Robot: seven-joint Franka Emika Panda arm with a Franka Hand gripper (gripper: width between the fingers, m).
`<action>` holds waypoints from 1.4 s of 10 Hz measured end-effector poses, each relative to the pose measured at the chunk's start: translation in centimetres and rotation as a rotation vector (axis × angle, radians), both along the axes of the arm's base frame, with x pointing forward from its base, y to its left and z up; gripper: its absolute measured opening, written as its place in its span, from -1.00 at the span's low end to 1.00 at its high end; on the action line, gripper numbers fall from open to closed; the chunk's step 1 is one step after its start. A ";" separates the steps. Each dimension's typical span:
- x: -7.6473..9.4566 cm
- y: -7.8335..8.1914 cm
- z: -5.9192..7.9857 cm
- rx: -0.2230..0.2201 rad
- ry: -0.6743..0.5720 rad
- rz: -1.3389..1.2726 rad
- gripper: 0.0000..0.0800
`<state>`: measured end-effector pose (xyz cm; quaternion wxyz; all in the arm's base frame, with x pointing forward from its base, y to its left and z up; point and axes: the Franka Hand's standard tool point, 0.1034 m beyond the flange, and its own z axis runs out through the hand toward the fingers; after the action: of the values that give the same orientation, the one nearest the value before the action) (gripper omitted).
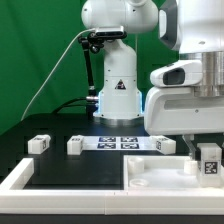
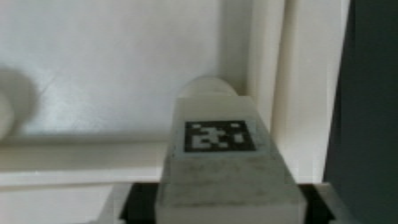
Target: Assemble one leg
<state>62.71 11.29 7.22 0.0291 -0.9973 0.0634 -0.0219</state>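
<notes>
White plastic fills both views: the tool (image 1: 209, 152) is closed on the leg (image 1: 209, 160), a small tagged block, and holds it standing in the corner socket of the big square panel (image 1: 150, 177) at the exterior view's right, while three more legs (image 1: 39, 144) (image 1: 75, 146) sit on the dark bench (image 1: 60, 165) near the marker board (image 1: 120, 142). From the wrist, the leg (image 2: 221, 150) points down beside the panel's raised rim (image 2: 285, 90), so the step in hand looks like screwing it into a corner socket. Next, I judge, it must be turned, let go and gripped again to screw it in; the hole itself is hidden.
</notes>
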 end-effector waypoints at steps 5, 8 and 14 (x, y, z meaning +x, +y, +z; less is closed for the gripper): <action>-0.3 0.6 -0.1 0.021 0.029 -0.791 -0.27; -0.3 0.4 -0.1 0.060 0.059 -1.145 -0.27; -0.1 0.4 0.0 0.047 0.047 -0.924 0.60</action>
<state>62.64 11.71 7.26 0.0377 -0.8637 0.5025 -0.0086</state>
